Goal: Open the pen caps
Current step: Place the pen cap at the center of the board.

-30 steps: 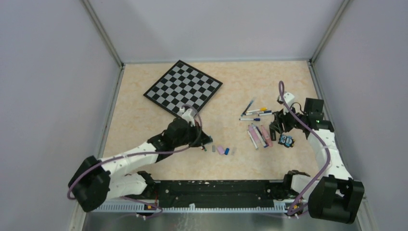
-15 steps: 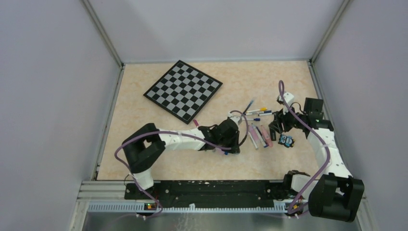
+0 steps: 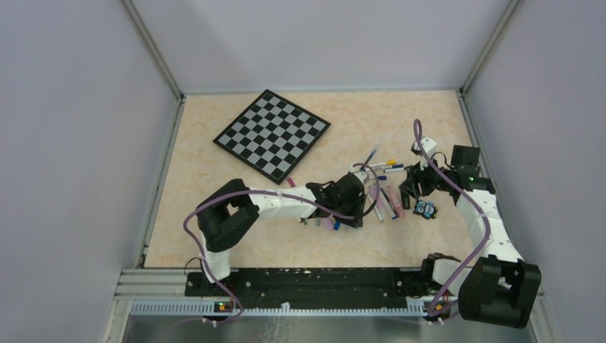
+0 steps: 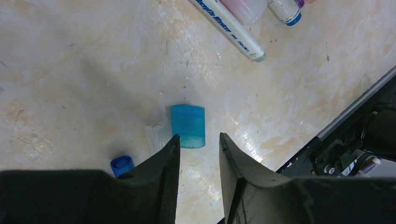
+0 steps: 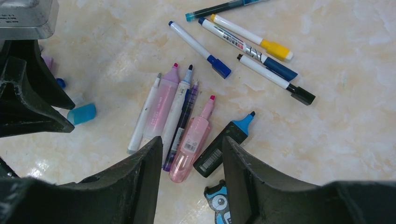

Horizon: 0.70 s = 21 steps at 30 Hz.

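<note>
My left gripper [image 4: 198, 140] hovers low over the table, open, with only bare table between its fingers. Just past its tips lies a loose translucent blue cap [image 4: 187, 126], with a clear cap [image 4: 155, 136] and a small blue cap [image 4: 122, 163] beside it. My right gripper [image 5: 191, 142] is open above a row of uncapped pens and pink highlighters [image 5: 191, 137] and holds nothing. Beyond the row lie pens still wearing a blue cap [image 5: 219, 66], a yellow cap [image 5: 276, 50] and a black cap [image 5: 302, 95]. From above, the left gripper [image 3: 355, 207] sits left of the pens and the right gripper [image 3: 414, 189] to their right.
A checkered board [image 3: 272, 134] lies at the back left. A small black-and-blue owl figure [image 3: 426, 208] sits just under my right gripper. Loose caps [image 3: 330, 223] lie beside my left wrist. Grey walls close in the table.
My left arm has swung right, from beside the checkered board to the loose caps next to the pens, and its jaws have parted. The right arm has not moved.
</note>
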Available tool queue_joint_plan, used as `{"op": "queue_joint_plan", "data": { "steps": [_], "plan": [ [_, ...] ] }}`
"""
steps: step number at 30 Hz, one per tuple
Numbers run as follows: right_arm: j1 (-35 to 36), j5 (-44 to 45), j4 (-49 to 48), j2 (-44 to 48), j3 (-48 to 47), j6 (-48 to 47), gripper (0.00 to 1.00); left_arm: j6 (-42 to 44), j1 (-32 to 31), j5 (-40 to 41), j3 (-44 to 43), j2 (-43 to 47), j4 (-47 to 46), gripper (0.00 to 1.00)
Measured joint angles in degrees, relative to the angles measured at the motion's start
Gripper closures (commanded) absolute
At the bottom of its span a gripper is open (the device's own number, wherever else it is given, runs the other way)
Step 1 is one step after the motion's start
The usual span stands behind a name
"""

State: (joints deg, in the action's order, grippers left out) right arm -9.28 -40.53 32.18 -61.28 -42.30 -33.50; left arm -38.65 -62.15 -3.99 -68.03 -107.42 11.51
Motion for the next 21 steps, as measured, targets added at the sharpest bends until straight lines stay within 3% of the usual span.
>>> {"op": "queue_joint_plan", "data": {
  "steps": [8, 13, 16, 20, 21],
  "plan": [
    [0.0, 0.0, 0.0, 0.0, 0.0, 0.0, 0.52, 1.4, 0.0, 1.1, -1.3, 0.5, 0.9, 0.59],
    [0.0, -0.1, 0.0, 0.0, 0.0, 0.0, 0.52, 3.9, 0.0, 5.8, 2.6, 7.9, -0.7, 0.56],
    [0.0, -0.3, 0.1, 0.0, 0.0, -0.3, 0.52, 5.6, 0.0, 10.4, 8.3, 16.5, -2.9, 0.39],
    [0.0, -0.8, 0.1, 0.0, 0.0, -0.6, 0.52, 6.7, 0.0, 18.2, 15.9, 27.6, -5.5, 0.02],
    [0.0, -1.0, 0.2, 0.0, 0.0, -0.6, 0.52, 6.9, 0.0, 20.0, 17.9, 29.9, -6.4, 0.01]
  ]
}}
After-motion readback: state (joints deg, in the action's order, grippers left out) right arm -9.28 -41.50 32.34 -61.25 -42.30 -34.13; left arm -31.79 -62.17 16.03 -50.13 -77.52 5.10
